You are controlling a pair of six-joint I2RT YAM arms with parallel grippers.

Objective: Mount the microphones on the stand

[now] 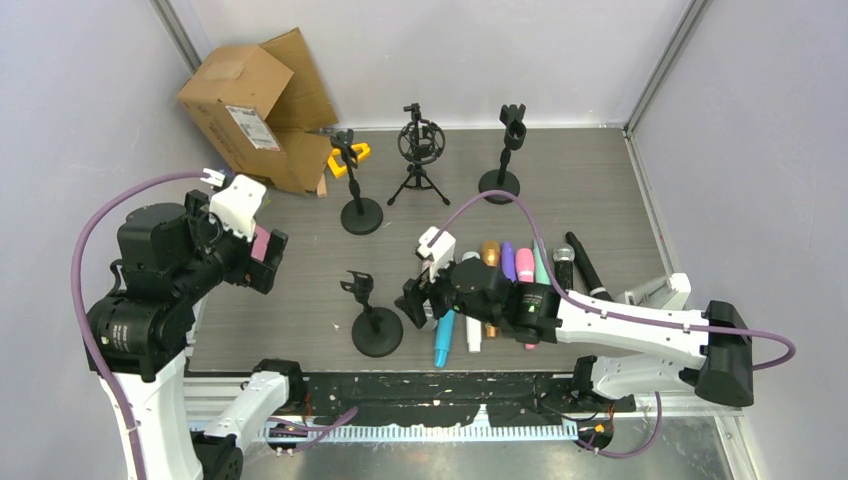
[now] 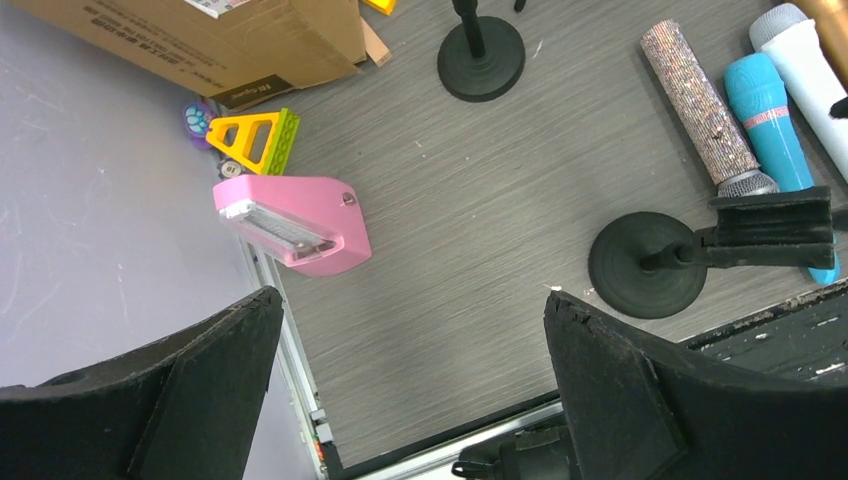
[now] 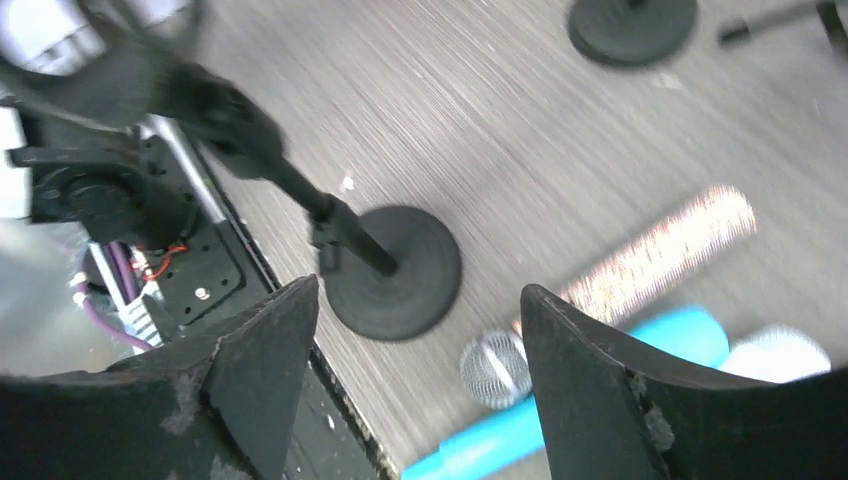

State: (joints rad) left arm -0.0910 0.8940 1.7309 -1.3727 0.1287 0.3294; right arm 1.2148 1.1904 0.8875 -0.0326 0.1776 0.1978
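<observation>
Several slim stick microphones (image 1: pixel 508 262) lie side by side on the grey wood-grain bench (image 1: pixel 300 290), right of centre. The right hand (image 3: pixel 418 290), fingers apart and empty, hangs over the silver-glitter microphone (image 3: pixel 650 250) beside the nearest black round-based stand (image 1: pixel 377 325). The left hand (image 2: pixel 412 298), spread wide, holds nothing.
</observation>
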